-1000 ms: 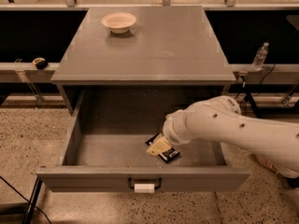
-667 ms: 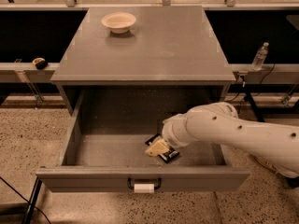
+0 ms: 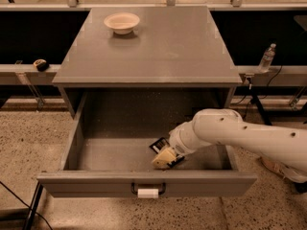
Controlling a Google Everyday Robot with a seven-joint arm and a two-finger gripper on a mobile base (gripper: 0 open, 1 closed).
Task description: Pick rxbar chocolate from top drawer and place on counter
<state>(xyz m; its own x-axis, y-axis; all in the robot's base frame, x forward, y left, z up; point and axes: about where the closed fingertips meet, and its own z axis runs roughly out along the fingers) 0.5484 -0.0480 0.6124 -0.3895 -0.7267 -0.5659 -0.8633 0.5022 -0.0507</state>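
Grey counter (image 3: 168, 47) with 1 white bowl (image 3: 122, 22) | top drawer (image 3: 96, 183) open | gripper (image 3: 165, 158) at rxbar chocolate (image 3: 157, 145), grip unclear

Smooth white tubular arm (image 3: 240, 131) with small dark dots; tan-tipped end effector (image 3: 165, 158) inside top drawer (image 3: 96, 183).

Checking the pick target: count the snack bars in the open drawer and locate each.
1. The rxbar chocolate lies on the top drawer floor, right of centre near the front, partly covered by the gripper inside the drawer. Others could be hidden beneath the gripper.
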